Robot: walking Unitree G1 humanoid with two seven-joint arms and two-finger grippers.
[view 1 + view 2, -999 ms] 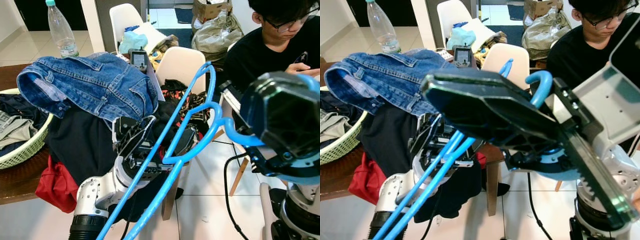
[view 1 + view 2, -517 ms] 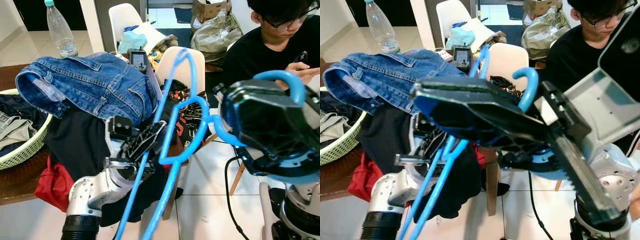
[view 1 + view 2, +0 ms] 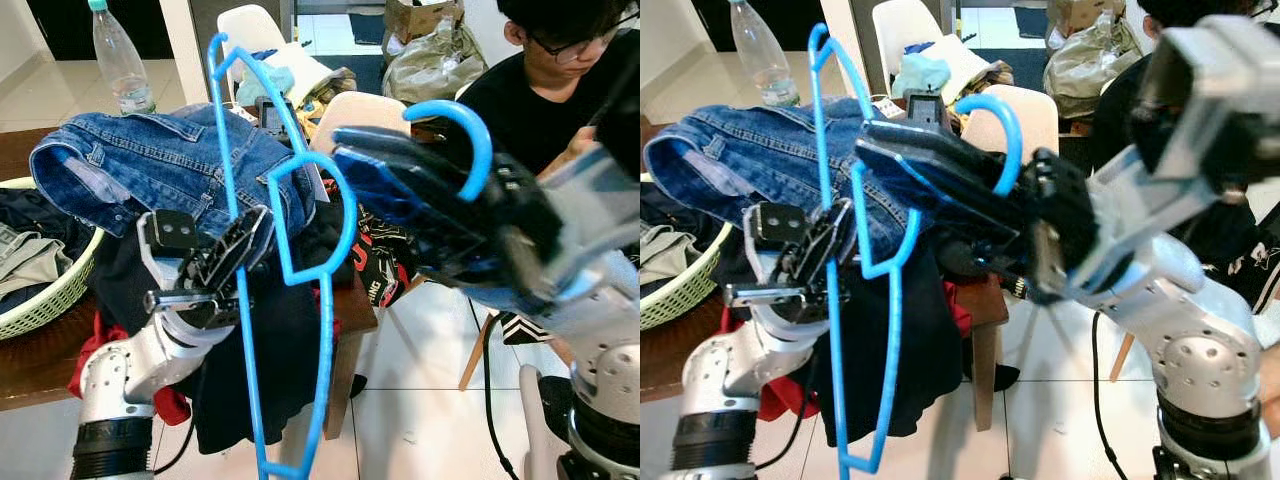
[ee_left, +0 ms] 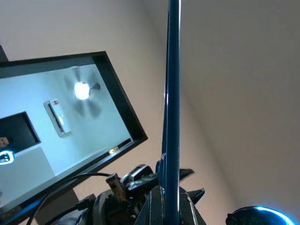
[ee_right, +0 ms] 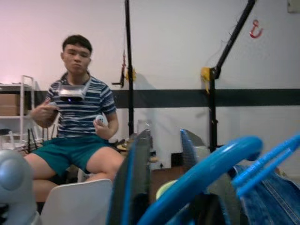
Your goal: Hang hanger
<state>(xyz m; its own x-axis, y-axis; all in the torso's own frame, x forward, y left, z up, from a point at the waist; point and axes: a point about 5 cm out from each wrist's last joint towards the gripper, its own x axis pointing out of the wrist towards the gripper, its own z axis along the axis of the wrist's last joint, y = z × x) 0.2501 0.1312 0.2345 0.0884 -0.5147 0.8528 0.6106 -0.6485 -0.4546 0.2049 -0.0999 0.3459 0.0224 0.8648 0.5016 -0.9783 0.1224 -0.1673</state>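
Hanger [image 3: 285, 250], thin blue plastic, light and springy, is held by you: left tool [image 3: 225, 262] clamps one bar, right tool [image 3: 420, 200] is open beside the hook.

My head views are evenly bright, daylight glaring off the floor tiles [image 3: 420, 400]; the right claw [image 3: 400, 200] looms close and soft, probably out of focus; the left wrist view shows a glowing ceiling lamp [image 4: 82, 90]; the right wrist view is hazy.
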